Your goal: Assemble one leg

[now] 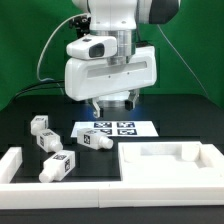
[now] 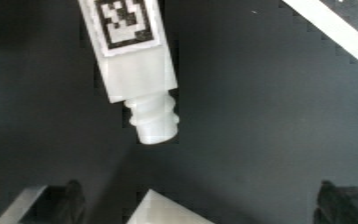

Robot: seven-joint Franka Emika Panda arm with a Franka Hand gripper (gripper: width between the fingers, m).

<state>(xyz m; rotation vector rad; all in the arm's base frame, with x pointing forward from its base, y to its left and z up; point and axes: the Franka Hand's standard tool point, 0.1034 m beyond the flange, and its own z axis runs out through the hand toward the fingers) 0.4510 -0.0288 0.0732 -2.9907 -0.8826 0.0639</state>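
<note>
Four look-alike white legs with black-and-white tags lie on the black table. Three are at the exterior view's left (image 1: 40, 125) (image 1: 47, 142) (image 1: 57, 166). The fourth (image 1: 97, 138) lies by the front left corner of the marker board (image 1: 122, 128). My gripper (image 1: 110, 106) hangs open and empty just above and just beyond the ribbed end of this fourth leg. In the wrist view one leg (image 2: 131, 60) lies flat with its ribbed end (image 2: 153, 120) pointing toward my open gripper (image 2: 197, 198). The dark fingertips (image 2: 51, 203) stand wide apart and clear of the leg.
A large flat white tray-like panel (image 1: 170, 160) lies at the front right of the exterior view. A white L-shaped frame (image 1: 18, 166) runs along the front and left. A white corner (image 2: 179, 205) shows between my fingers in the wrist view.
</note>
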